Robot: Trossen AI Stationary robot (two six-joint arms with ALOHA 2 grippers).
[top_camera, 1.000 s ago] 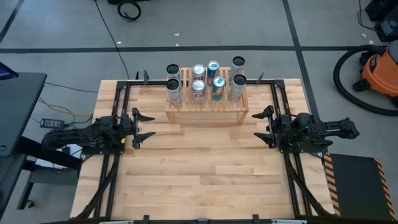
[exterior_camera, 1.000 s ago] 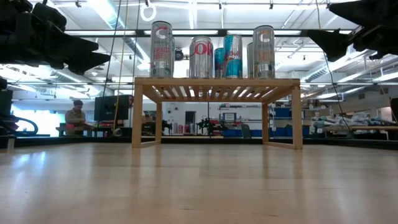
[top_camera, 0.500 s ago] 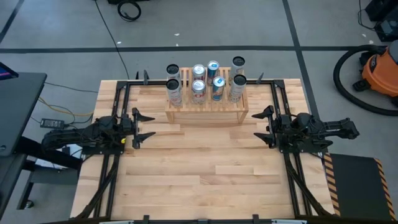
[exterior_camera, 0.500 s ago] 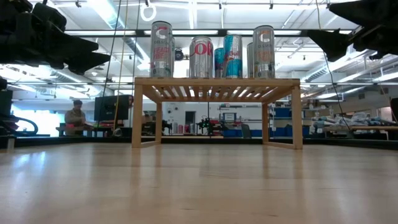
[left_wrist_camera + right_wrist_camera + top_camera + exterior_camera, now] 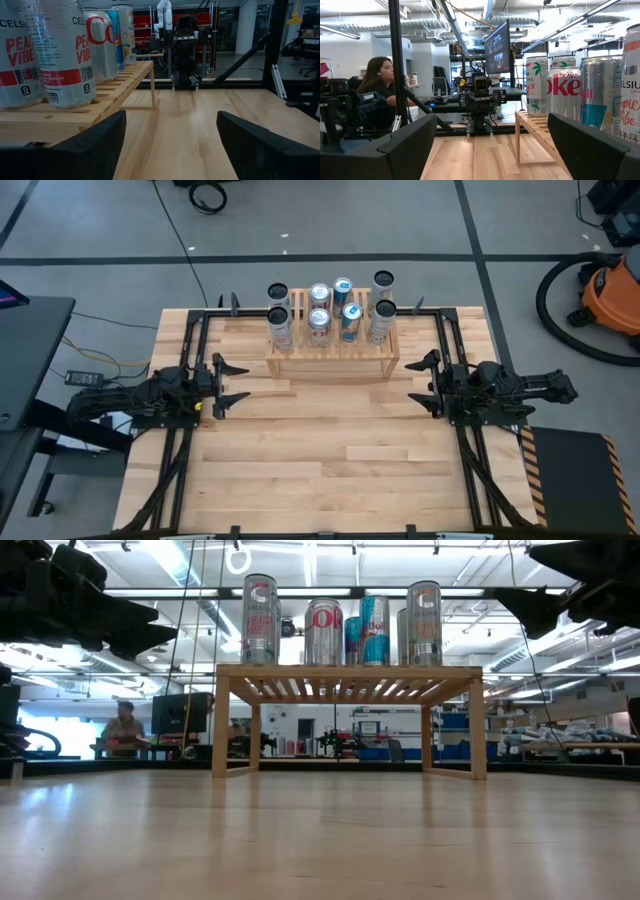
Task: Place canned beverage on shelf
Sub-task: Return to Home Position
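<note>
Eight cans point(image 5: 319, 318) upright on shelf point(image 5: 332, 366), at the table's 12 o'clock. Left arm point(image 5: 150, 395) at 9, right arm point(image 5: 505, 388) at 3, both jaws apart and empty. Cans are probably full: weighty, with slick thin walls that dent. Grip mid-body, gently.

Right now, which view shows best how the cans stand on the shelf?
The high view: looking down on the shelf, it shows all eight cans in two rows of four. The low view shows them side-on, back ones mostly hidden. Each wrist view catches only some from one end.
</note>
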